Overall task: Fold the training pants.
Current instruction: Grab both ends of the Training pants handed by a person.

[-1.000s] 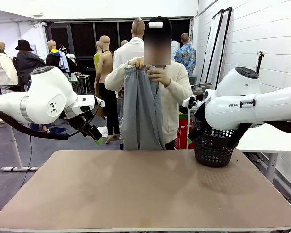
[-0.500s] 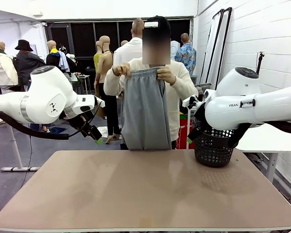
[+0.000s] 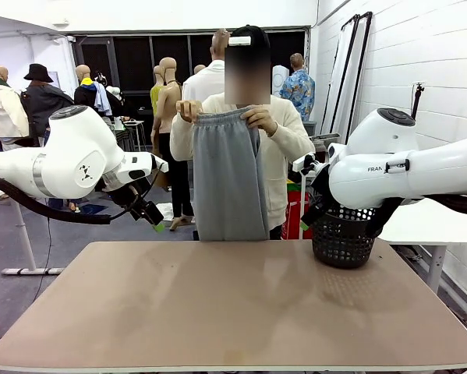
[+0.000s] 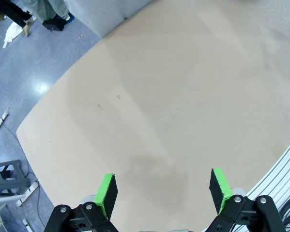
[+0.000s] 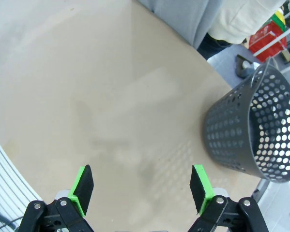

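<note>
A person at the far side of the table holds the light grey training pants up by the waistband with both hands, so the legs hang down to the table's far edge. The hanging grey cloth also shows at the top of the left wrist view and the right wrist view. My left gripper hovers at the left, above and short of the table, its green pads spread apart over bare tabletop. My right gripper is open too, above the table near the basket.
A black perforated basket stands at the table's far right corner, seen close in the right wrist view. The brown tabletop stretches between the arms. Floor and a stool lie beyond the table's left edge.
The person has spread the bunched pants out by the waistband and holds them wider and flatter. Both arms have stayed still.
</note>
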`<action>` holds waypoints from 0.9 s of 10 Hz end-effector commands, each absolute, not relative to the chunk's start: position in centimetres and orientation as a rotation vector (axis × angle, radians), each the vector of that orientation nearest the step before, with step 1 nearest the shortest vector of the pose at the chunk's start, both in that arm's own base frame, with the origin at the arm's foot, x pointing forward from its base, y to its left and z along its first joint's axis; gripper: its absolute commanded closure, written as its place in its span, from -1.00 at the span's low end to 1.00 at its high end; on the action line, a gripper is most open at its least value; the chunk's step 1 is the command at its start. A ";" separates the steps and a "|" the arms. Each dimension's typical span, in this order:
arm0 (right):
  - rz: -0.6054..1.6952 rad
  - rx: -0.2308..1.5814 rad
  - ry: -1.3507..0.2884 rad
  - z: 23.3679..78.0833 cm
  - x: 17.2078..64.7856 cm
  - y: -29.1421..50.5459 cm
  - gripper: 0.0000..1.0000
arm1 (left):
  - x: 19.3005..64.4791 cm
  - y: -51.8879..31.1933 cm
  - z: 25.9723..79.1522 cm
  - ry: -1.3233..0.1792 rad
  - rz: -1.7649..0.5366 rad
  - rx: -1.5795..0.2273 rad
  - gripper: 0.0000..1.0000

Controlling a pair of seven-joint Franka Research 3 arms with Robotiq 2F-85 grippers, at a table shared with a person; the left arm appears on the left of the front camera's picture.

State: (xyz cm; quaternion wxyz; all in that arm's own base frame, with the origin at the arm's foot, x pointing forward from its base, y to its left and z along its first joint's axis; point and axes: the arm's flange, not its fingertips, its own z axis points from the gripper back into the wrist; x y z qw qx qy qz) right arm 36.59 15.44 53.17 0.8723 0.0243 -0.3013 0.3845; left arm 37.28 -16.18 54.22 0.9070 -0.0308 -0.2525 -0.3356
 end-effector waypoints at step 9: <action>0.803 0.054 -0.630 53.2 36.6 15.4 -1.00 | 37.3 -16.1 54.1 -0.520 -0.692 -0.064 -1.00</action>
